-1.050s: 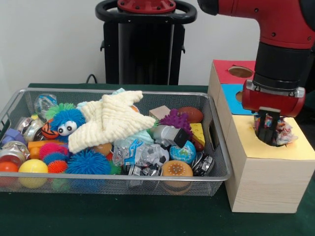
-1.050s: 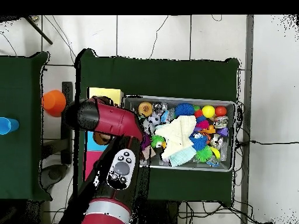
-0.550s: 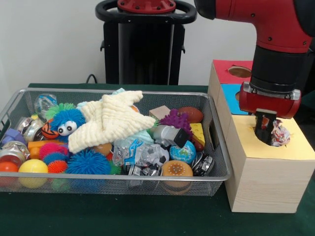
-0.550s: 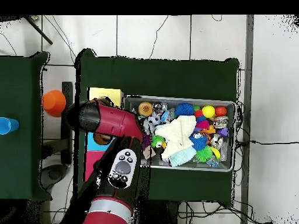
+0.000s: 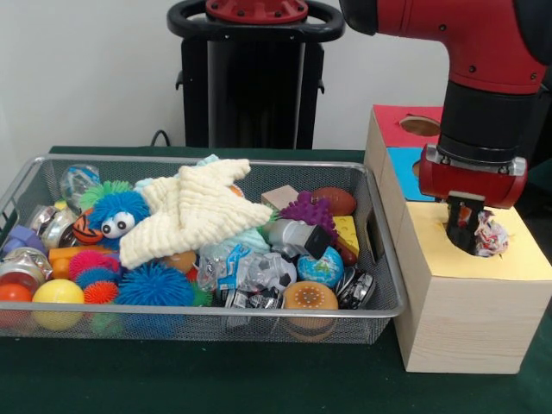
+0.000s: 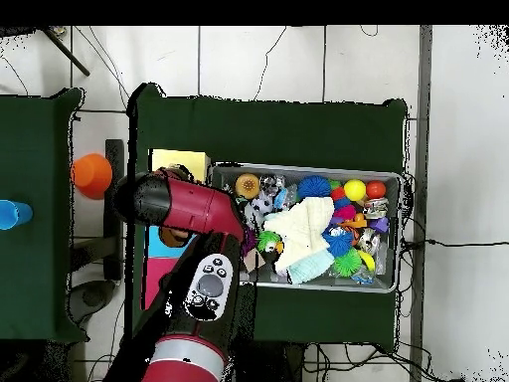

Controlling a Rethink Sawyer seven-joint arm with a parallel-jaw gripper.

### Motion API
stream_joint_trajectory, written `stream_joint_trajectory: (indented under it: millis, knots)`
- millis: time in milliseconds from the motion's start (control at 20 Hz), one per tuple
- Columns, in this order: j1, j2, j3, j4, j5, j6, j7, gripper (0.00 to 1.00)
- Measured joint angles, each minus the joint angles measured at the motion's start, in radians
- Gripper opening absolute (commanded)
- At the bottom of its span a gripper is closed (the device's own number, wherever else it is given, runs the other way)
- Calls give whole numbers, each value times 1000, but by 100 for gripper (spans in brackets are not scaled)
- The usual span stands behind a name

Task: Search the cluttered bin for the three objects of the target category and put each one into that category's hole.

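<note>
pincer point(image 5: 467, 226) at the round hole in the wooden box's yellow top panel point(image 5: 448, 250); spread or pressed cannot tell | crumpled white-and-red wrapper ball point(image 5: 490, 235) at hole rim, against pincer | silver wire-mesh bin point(image 5: 259, 317) of toys beside box on green counter point(image 5: 259, 379)

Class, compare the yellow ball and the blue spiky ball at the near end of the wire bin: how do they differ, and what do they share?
Colour: the yellow ball is plain yellow; the blue spiky ball is bright blue.
Surface: the yellow ball looks smooth and glossy; the blue spiky ball is covered in soft bristles.
Size: the blue spiky ball appears somewhat wider than the yellow ball.
Shared: both are round and lie against the near wall of the wire bin.
</note>
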Motion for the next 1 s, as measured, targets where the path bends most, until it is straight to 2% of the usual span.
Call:
stream_joint_trajectory:
  millis: [400, 1000]
  knots:
    - [1, -9, 0, 3, -16, 0, 0, 0]
    - [5, -62, -2, 17, -73, 41, 0, 0]
